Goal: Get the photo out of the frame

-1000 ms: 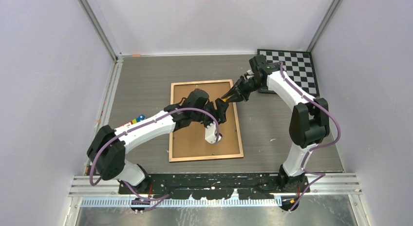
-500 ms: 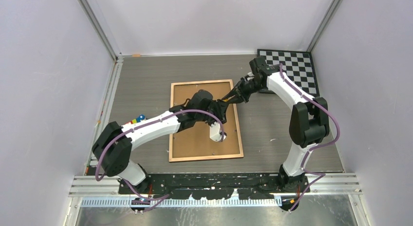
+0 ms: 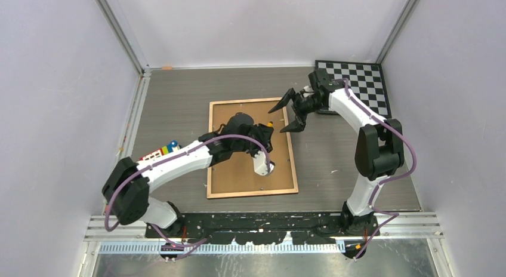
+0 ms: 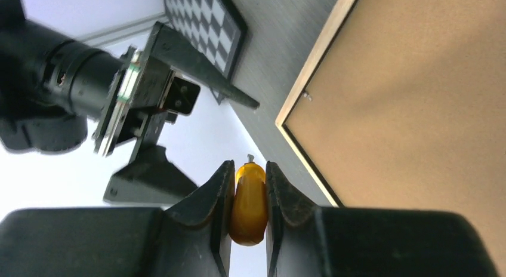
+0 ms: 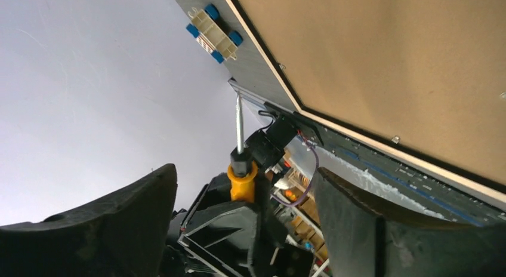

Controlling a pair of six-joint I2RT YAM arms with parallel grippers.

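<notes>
The frame (image 3: pixel 250 193) lies face down mid-table, its brown backing board (image 3: pixel 238 175) up inside a light wood rim. The photo is hidden. My left gripper (image 3: pixel 270 126) hovers over the frame's upper right part, shut on the amber handle of a screwdriver (image 4: pixel 249 205). In the left wrist view its jaws (image 4: pixel 249 169) press on both sides of the handle, with the frame's rim (image 4: pixel 310 98) beyond. My right gripper (image 3: pixel 285 114) stands wide open just right of it, above the frame's right edge. From the right wrist, the screwdriver (image 5: pixel 239 122) points up between the spread fingers (image 5: pixel 137 223), touching neither.
A black-and-white checkered board (image 3: pixel 358 83) lies at the back right corner. A small toy car with blue wheels sits left of the frame, partly under my left arm. Walls close in the table on three sides.
My left gripper closed on the screwdriver's handle. My right gripper then opened wide, let go of the screwdriver and drew back a little.
</notes>
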